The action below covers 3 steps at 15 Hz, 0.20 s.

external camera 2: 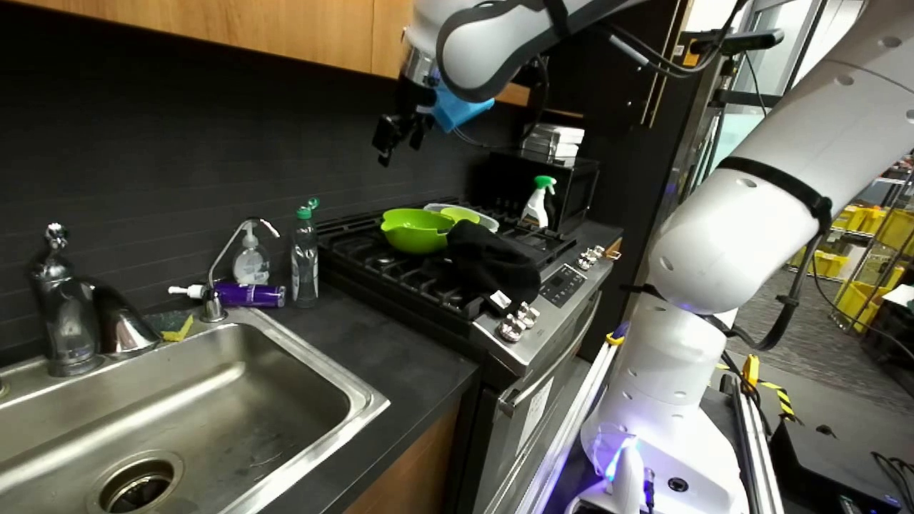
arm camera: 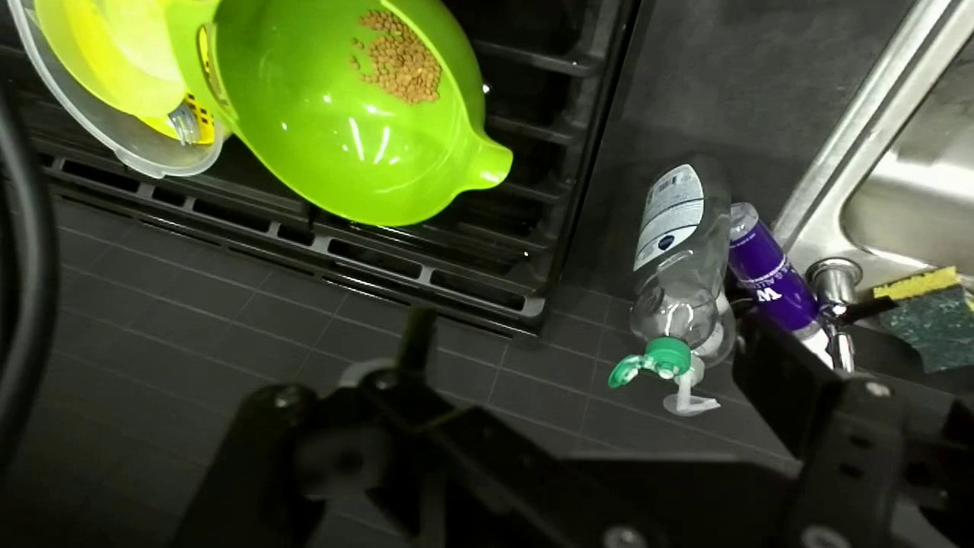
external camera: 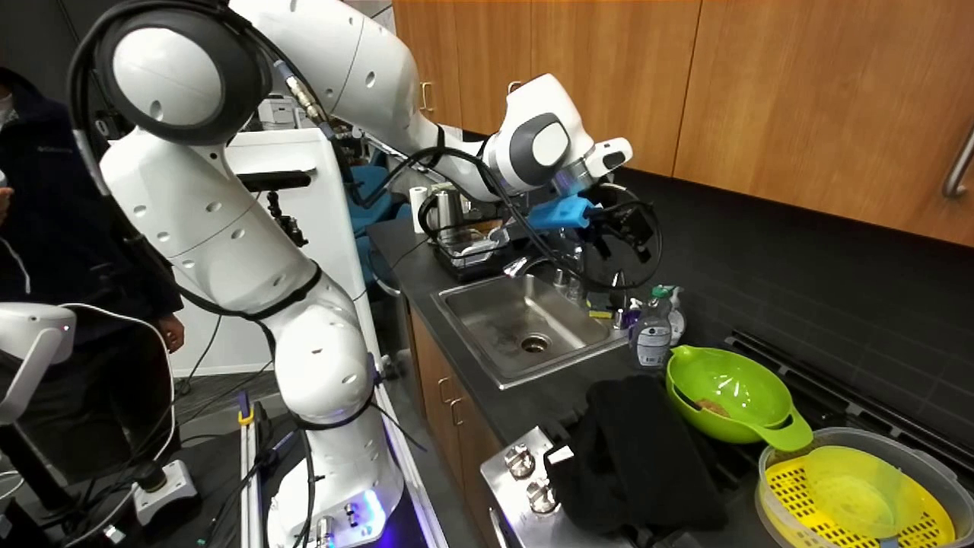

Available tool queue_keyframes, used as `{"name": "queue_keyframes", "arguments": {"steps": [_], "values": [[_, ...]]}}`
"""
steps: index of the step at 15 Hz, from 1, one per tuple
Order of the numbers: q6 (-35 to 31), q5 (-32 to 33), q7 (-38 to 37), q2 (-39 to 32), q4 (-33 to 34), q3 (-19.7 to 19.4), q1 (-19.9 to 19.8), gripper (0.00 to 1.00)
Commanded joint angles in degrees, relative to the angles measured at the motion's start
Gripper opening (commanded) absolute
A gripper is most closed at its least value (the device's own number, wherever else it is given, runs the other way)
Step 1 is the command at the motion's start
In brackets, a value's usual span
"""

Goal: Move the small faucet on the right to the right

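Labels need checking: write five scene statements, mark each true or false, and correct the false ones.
1. The small faucet stands on the rim of the sink. True.
2. The tool grips the small faucet. False: the tool is open, apart from it.
3. The purple bottle lies on its side. True.
4. The green bowl is empty. False: the green bowl holds small brown pieces.
5. The black cloth rests on the stove. True.
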<state>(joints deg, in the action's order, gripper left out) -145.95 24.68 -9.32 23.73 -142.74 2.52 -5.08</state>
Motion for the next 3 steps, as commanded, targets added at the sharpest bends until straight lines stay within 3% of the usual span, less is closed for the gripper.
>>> {"name": "queue_keyframes", "arguments": {"steps": [1, 3], "values": [[0.0, -0.7, 0.5, 0.1, -0.1, 0.8, -0.8, 1.00], [0.0, -0.7, 0.5, 0.0, -0.4, 0.7, -0.8, 1.00]]}}
